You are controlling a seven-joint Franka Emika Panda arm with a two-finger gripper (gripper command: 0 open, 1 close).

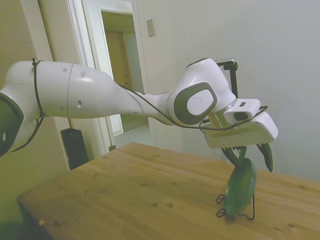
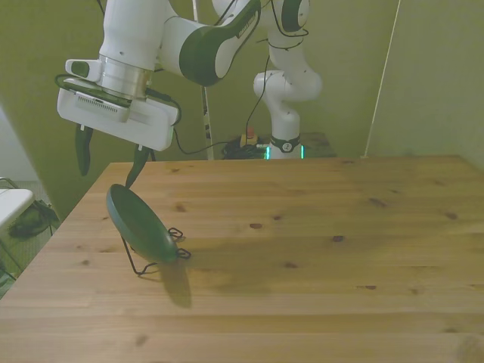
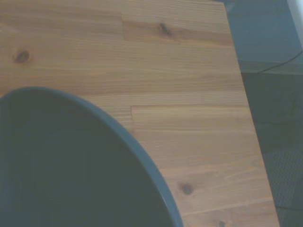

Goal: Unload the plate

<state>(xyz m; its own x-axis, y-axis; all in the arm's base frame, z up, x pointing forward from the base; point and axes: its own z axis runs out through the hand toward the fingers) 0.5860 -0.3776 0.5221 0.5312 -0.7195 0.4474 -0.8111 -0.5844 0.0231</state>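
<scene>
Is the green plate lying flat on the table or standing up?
Standing up. The plate sits on its edge in the wire rack, leaning, its rim raised off the table, under the open gripper.

Reaches out low and nearly level over the bench (image 2: 318,227), elbow bent, wrist turned down. Gripper (image 1: 253,152) hangs at the end of the arm, pointing downward. Fingers (image 2: 83,151) dark, spread wide apart, tips aimed at the bench. One finger seems to touch the top rim of the plate (image 2: 140,224), though contact is hard to confirm; the other stands clear.
</scene>
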